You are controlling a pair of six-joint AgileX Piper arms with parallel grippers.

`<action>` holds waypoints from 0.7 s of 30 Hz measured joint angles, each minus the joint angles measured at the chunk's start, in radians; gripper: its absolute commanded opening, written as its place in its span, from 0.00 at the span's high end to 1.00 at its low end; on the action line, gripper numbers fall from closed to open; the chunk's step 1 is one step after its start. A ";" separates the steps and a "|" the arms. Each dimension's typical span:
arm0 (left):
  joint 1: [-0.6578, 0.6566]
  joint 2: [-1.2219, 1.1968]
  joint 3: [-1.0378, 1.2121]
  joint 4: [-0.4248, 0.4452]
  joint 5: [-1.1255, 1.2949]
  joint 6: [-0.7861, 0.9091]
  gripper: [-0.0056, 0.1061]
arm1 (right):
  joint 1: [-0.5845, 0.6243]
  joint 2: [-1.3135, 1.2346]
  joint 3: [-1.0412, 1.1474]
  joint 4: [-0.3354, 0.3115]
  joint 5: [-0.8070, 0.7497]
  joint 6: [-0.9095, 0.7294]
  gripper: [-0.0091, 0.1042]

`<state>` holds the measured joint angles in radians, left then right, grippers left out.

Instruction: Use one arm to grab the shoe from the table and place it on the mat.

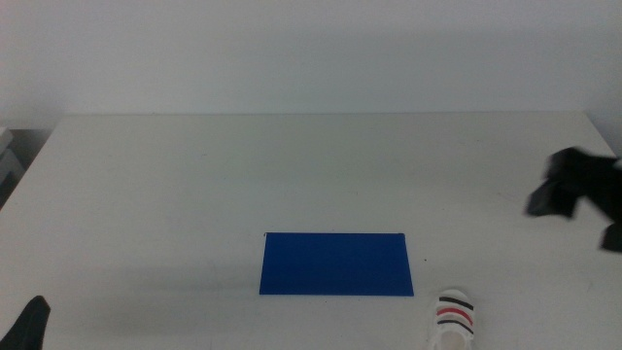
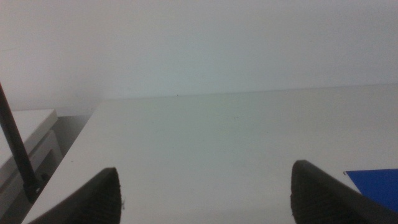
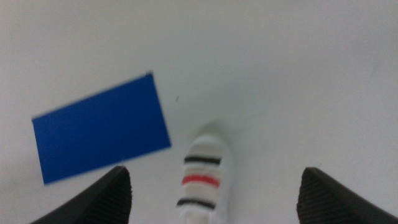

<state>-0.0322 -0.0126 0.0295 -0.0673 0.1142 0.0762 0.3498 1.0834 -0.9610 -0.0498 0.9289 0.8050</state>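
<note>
No lettering reads anywhere. Your right gripper [image 3: 214, 199] hangs spread wide above the shoe [image 3: 204, 177], just beside the mat [image 3: 99, 127]. Your left gripper [image 2: 205, 199] waits, fingers apart.

The white shoe [image 3: 205, 177], crossed by black and red straps, is seen lying on the white worktop [image 3: 298, 74]. The dark blue mat [image 3: 99, 127] is laid flat just beside the shoe, not touching it. The right end effector [image 3: 214, 196] is held above the shoe, jaws spread wide apart.
</note>
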 measured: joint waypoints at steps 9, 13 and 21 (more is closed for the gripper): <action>0.000 0.000 0.000 0.000 0.000 0.000 0.11 | 0.191 0.198 -0.002 0.005 -0.007 0.171 0.11; 0.000 0.000 0.000 0.000 0.000 0.000 0.11 | 0.235 0.262 -0.003 0.024 -0.009 0.179 0.11; 0.000 0.000 0.000 0.000 0.000 0.000 0.11 | 0.270 0.367 -0.003 0.080 -0.019 0.183 0.11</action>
<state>-0.0322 -0.0126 0.0295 -0.0673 0.1142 0.0762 0.6194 1.4503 -0.9641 0.0301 0.9096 0.9884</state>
